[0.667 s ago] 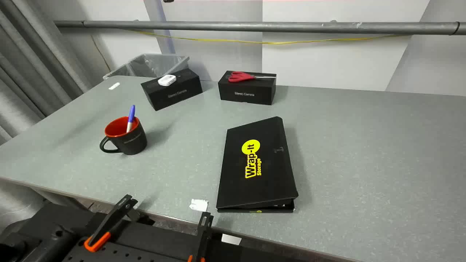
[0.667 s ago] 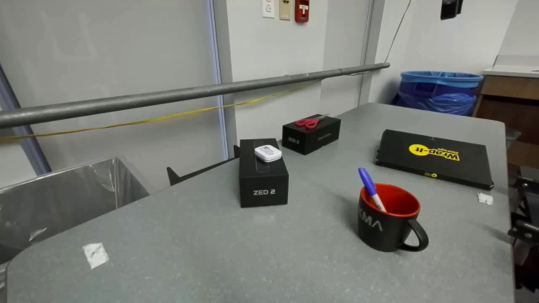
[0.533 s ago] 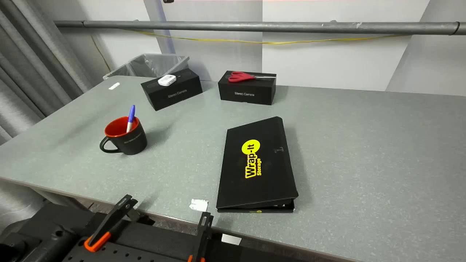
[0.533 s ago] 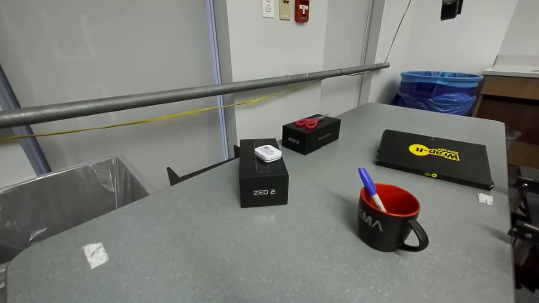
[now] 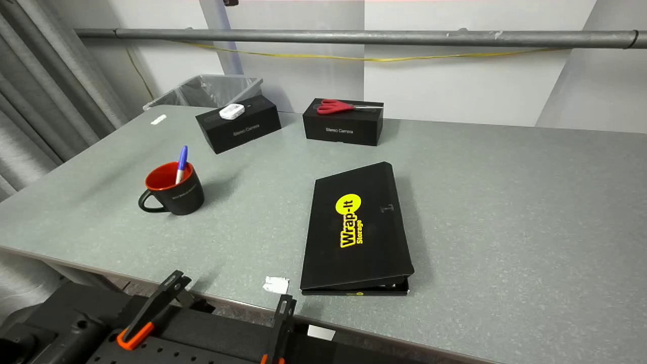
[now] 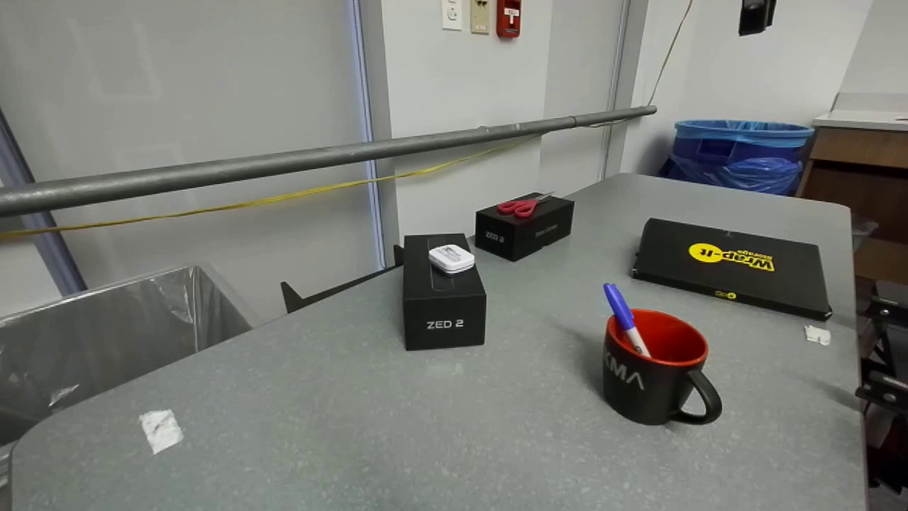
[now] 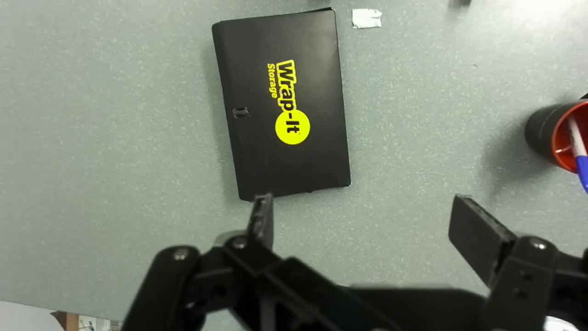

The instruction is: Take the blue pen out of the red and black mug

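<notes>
The mug (image 5: 185, 200) is black outside and red inside, with a looped handle. It stands upright on the grey table in both exterior views (image 6: 642, 389). The blue pen (image 6: 619, 306) leans inside it, its blue end sticking up above the rim and its white part down in the mug (image 5: 182, 158). In the wrist view the mug (image 7: 541, 132) and the pen (image 7: 582, 169) are cut off at the right edge. My gripper (image 7: 361, 197) is open and empty, high above the table, with the mug off to its right. A small dark tip (image 6: 756, 15), seemingly of the gripper, shows at the top edge.
A black Wrap-It box (image 5: 374, 217) lies mid-table. Two black camera boxes stand behind, one with a white case (image 5: 232, 111), one with red scissors (image 5: 333, 106). A pipe (image 5: 414, 37) runs along the wall. Clamps (image 5: 135, 336) sit at the table's front edge.
The dark tip at the top edge has shifted slightly left in both exterior views. The mug, the pen and the boxes have not moved.
</notes>
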Robot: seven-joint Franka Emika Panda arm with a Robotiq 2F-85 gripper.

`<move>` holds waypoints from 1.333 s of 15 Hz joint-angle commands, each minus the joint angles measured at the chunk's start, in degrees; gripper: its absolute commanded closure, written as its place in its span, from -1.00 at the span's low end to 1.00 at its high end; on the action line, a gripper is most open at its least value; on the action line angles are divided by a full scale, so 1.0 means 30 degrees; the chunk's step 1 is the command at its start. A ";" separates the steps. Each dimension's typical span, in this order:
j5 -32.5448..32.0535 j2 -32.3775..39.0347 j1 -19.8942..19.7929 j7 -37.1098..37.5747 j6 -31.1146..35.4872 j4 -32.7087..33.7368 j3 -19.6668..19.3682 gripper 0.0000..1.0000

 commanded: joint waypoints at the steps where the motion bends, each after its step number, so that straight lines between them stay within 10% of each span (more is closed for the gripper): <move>1: 0.0864 0.0542 0.1130 -0.1689 0.2109 -0.0774 0.0057 -1.00; 11: 0.3171 0.3414 0.4390 -0.7349 0.3182 -0.1429 0.2251 -1.00; 20: 0.2647 0.3934 0.4346 -0.6986 0.3425 -0.1348 0.2431 -1.00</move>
